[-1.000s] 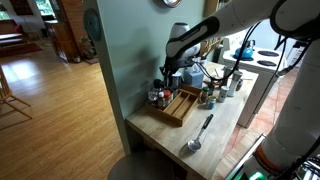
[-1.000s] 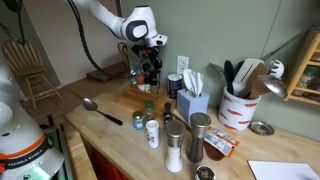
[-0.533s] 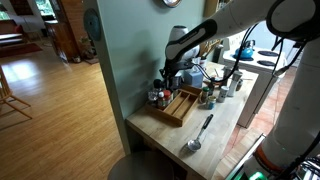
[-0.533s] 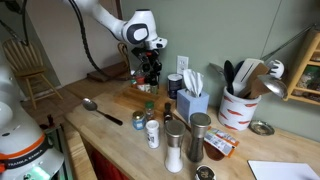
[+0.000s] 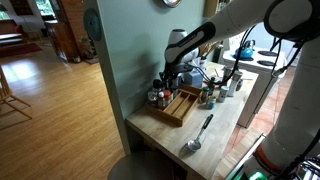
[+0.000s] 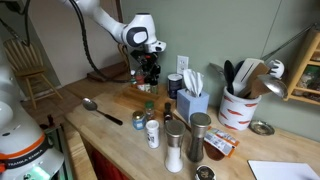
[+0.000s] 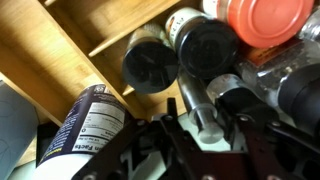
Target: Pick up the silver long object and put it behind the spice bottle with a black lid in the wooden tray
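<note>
The silver spoon (image 5: pixel 203 128) lies on the pale counter apart from the wooden tray (image 5: pixel 180 106); it also shows in an exterior view (image 6: pixel 103 112). My gripper (image 5: pixel 170 78) is down over the far end of the tray (image 6: pixel 133 90), among the spice bottles. In the wrist view my gripper (image 7: pixel 205 122) is partly open around a plain silver metal cylinder (image 7: pixel 192 95), not the spoon. Two black-lidded bottles (image 7: pixel 150 65) lie just beyond it on the tray's dividers (image 7: pixel 60 40). A labelled bottle (image 7: pixel 90 125) lies to the left.
A red-lidded jar (image 7: pixel 265 20) sits by the black lids. Several shakers and bottles (image 6: pixel 175 145) stand near the counter's front. A blue tissue box (image 6: pixel 190 100) and a white utensil crock (image 6: pixel 240 105) stand along the wall. The wall rises right behind the tray.
The arm has shifted only very slightly at the tray's far end. The spoon has not moved.
</note>
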You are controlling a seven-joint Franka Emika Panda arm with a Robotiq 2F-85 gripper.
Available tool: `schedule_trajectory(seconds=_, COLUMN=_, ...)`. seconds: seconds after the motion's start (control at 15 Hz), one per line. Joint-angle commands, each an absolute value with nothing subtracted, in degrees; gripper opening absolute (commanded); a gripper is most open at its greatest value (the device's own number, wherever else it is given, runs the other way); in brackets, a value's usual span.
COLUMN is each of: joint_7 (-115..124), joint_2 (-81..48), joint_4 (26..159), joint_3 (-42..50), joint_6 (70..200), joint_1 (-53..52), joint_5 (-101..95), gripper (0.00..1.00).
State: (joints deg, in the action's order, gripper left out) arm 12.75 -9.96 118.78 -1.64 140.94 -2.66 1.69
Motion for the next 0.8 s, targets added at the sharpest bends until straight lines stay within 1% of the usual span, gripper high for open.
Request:
schedule_trajectory(seconds=0.0, joint_7=12.44, joint_2=-9.59, joint_4=119.53, joint_3=-1.62, joint_6=139.99, joint_1=-2.92, joint_5=2.12, gripper=0.75)
schedule_trajectory(seconds=0.2, joint_7=12.29, joint_2=-8.87, joint_4=119.68, joint_3=-1.46, joint_6=139.67, joint_1=-2.77, joint_5=2.04, gripper=0.99)
schedule_trajectory(seconds=0.73, joint_7=11.48, joint_2=-5.13, joint_4=120.0, joint_3=-1.08, joint_6=137.36, joint_1=-1.98, joint_5=2.84, gripper=1.0)
